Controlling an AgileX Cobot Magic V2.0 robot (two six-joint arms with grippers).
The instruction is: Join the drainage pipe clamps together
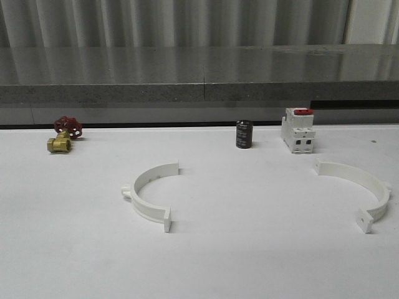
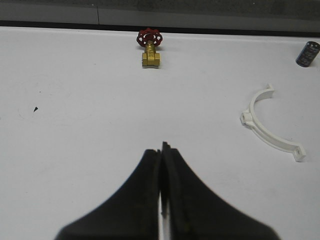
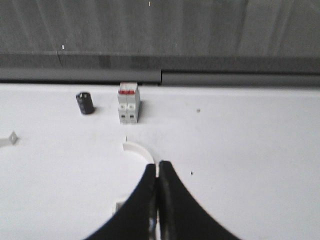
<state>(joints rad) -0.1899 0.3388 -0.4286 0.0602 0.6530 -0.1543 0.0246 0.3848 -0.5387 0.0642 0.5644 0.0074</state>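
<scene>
two drainage pipe clamp halves lie flat on the white table [image 1: 62,261], well apart. left clamp half [image 1: 148,196] sits left of centre in the front view, open side facing right, small side lug on its outer left edge, holed end tabs at both ends. right clamp half [image 1: 361,187] sits near the right edge, open side facing left toward the other. the open sides face each other, so judgement: sliding them together should bring tab to tab and close one ring; no flipping looks needed.

left wrist view: left gripper [image 2: 161,150] has its fingers pressed together, holding nothing, hovering over bare table with the left clamp half [image 2: 270,125] off to one side, apart from it. right wrist view: right gripper [image 3: 157,167] also has fingers together, empty; the curved edge of the right clamp half [image 3: 137,149] is just beyond the fingertips and partly hidden by them. cannot tell whether the tips touch it.

task not begun: neither half is gripped. both sets of fingers must spread before any grasp.

along the table's far edge: brass valve with red handwheel [image 1: 64,134] at left, small dark cylinder [image 1: 244,134] near centre, white block with red top [image 1: 297,129] just to its right, near the right clamp half but not touching.

writing: faint marks on the dark cylinder, too small to read. no brand legible anywhere.
</scene>
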